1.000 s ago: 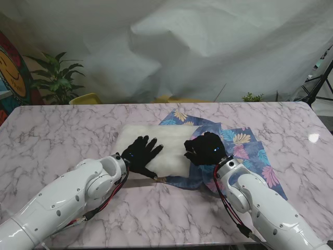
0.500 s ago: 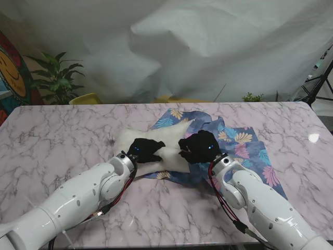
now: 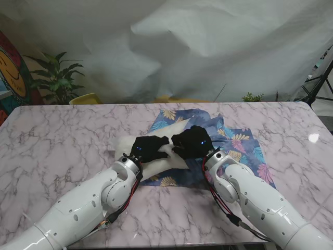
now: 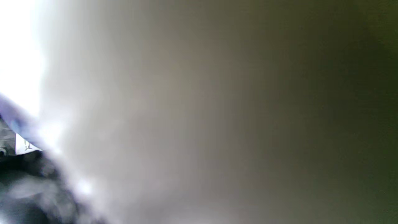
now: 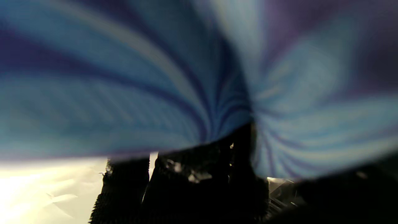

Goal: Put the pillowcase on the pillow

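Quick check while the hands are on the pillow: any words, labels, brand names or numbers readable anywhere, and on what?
None readable.
Pillowcase: only a leaf print, no lettering.
Pillow: plain white, no tag showing.
Wall painting: a smiley face, no words.
Both wrist views are too blurred to show any text.

Glossy veined marble counter (image 3: 62, 135); soft matt white pillow (image 3: 125, 143); thin printed cloth pillowcase (image 3: 244, 148); smooth glossy white plastic arms (image 3: 83, 203).

text: none legible | labels/brands/numbers: none legible | stand view: print on pillowcase (image 3: 244, 148) is leaf pattern only, no lettering | wrist views: too blurred to read anything
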`<state>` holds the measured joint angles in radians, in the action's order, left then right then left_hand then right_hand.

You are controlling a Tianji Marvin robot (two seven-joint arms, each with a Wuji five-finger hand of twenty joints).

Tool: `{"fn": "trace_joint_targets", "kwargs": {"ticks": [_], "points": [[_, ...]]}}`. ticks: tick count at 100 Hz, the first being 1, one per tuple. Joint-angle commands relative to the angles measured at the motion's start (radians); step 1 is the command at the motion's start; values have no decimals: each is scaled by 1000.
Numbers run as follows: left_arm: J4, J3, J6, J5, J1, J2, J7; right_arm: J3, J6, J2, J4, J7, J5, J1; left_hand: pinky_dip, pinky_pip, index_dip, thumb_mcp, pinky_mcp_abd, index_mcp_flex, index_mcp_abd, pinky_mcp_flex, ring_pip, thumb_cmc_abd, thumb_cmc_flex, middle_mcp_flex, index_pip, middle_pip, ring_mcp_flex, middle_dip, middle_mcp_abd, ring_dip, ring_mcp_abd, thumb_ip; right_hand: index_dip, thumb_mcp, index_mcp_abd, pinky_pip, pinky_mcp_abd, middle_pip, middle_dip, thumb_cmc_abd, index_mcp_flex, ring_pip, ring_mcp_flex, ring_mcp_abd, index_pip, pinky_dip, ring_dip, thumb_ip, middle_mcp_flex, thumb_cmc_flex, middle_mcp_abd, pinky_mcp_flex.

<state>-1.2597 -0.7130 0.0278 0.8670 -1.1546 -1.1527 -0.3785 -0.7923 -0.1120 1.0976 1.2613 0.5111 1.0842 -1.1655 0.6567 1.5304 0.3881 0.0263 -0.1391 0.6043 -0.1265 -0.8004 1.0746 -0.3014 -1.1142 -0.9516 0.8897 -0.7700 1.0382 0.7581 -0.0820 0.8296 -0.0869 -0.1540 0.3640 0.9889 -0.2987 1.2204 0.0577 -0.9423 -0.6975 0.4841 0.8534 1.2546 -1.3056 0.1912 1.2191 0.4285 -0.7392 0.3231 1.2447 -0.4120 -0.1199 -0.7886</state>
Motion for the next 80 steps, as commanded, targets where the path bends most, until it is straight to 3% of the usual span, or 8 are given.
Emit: {"fn": "trace_joint_targets", "kwargs": {"ticks": [1, 15, 52, 67, 80], "points": [[-23, 8, -22, -1, 20, -16, 13, 3, -2, 5, 1, -1, 0, -4, 50, 174, 25, -95, 44, 37, 7, -64, 243, 162, -177, -68, 42, -86, 150, 10, 79, 72, 249, 71, 6, 52, -70, 1, -17, -51, -10, 1, -13, 31, -27, 137, -19, 6, -33, -21, 33, -73, 83, -5], [-14, 41, -59, -31, 46, -28, 41, -5, -7, 4, 21, 12, 7, -23, 39, 187, 27, -94, 49, 41, -13, -100, 248, 167, -177, -77, 25, -86, 173, 8, 75, 68, 263, 71, 6, 51, -64, 2, -23, -54, -11, -1, -14, 36, -27, 139, -18, 6, -35, -22, 33, -76, 84, -10], [103, 125, -38, -136, 100, -82, 9, -2, -20, 15, 65, 69, 9, -48, 14, 194, 29, -84, 54, 50, -35, -130, 239, 175, -177, -96, -2, -88, 196, 6, 76, 56, 277, 79, 4, 47, -52, 1, -30, -56, -11, -5, -17, 36, -27, 141, -14, 4, -35, -23, 31, -83, 87, -18], [113, 134, -22, -134, 102, -87, -11, 11, -17, 15, 48, 61, 4, -40, 4, 176, 30, -86, 45, 51, -28, -113, 226, 171, -177, -89, -7, -84, 182, 4, 70, 51, 262, 82, 1, 42, -56, 0, -31, -54, -10, -8, -22, 31, -25, 139, -16, 4, -33, -22, 26, -81, 83, -18], [114, 138, 5, -112, 94, -80, -27, 10, -33, 17, 20, 19, -31, -33, 1, 166, 29, -81, 40, 54, -19, -101, 220, 168, -177, -87, -11, -81, 175, 2, 70, 49, 256, 82, -33, -7, -56, -22, -2, -2, 23, -28, -41, -81, -24, 65, -28, 0, 24, -31, -5, -91, 75, 19]]}}
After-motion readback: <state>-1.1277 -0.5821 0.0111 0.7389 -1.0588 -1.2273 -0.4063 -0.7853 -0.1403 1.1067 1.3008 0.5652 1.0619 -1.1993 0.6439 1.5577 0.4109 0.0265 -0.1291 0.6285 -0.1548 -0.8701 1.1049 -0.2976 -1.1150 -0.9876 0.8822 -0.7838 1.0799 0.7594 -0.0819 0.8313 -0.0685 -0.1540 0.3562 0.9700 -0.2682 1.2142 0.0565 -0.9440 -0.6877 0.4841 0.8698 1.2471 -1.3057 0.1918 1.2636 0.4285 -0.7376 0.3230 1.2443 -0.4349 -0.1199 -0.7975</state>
